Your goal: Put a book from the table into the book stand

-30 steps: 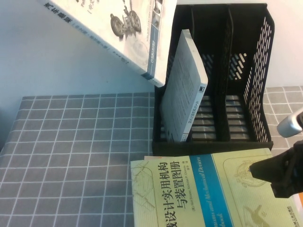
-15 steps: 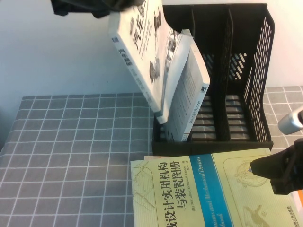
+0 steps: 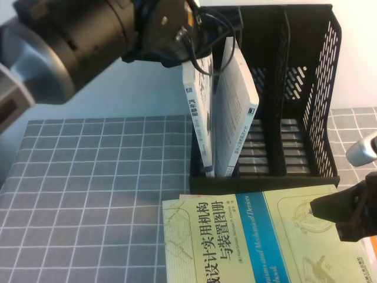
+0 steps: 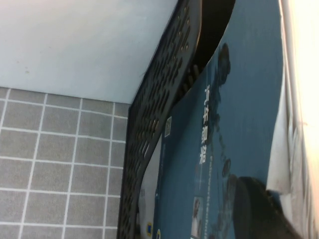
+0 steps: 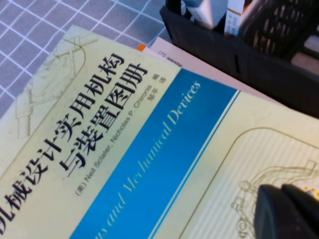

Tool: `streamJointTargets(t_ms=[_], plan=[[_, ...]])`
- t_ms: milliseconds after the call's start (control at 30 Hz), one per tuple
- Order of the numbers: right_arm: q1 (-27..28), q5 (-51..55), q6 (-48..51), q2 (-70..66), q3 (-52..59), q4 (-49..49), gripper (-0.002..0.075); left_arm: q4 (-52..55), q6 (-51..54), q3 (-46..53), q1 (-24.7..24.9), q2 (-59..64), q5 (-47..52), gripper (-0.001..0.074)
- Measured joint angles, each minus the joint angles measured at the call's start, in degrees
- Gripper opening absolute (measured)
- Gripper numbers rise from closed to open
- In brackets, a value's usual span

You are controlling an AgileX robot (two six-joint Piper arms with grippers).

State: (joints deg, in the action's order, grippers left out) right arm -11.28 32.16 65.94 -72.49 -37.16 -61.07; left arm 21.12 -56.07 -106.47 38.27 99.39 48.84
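Observation:
My left gripper (image 3: 197,44) is shut on the top of the book (image 3: 200,118), which stands nearly upright with its lower end inside the left compartment of the black book stand (image 3: 306,88). In the left wrist view a dark finger (image 4: 251,206) presses the book's teal front cover (image 4: 239,99), close beside the stand's perforated wall (image 4: 159,114). A pale grey book (image 3: 235,112) leans in the same compartment, right of it. My right gripper (image 3: 323,209) is shut and empty, low over the yellow-green book (image 3: 235,242).
The yellow-green book with a blue band (image 5: 124,149) lies on the grey checked table (image 3: 88,188) in front of the stand, with a paler book edge (image 5: 199,59) under it. The stand's middle and right compartments hold nothing. The right gripper's fingers (image 5: 289,209) hover over the cover.
The left arm has swung the book from a tilt above the stand to nearly upright and lowered it into the left compartment beside the grey book. The right arm has not moved.

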Motion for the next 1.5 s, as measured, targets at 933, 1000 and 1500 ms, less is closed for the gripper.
streamJointTargets(t_ms=[933,1000,1500], plan=[[-0.2,22.5,-15.3,20.0,-4.8,23.2,-0.0002,8.9,16.6,2.9,0.1,-18.4,3.8,0.0014],[-0.2,23.5,-19.4,23.5,-4.8,27.8,-0.0002,10.0,15.9,9.1,0.1,-24.5,0.3,0.0006],[-0.2,2.9,-31.2,50.5,11.1,38.8,-0.0002,12.5,12.7,59.3,0.1,-57.8,-29.1,0.0000]])
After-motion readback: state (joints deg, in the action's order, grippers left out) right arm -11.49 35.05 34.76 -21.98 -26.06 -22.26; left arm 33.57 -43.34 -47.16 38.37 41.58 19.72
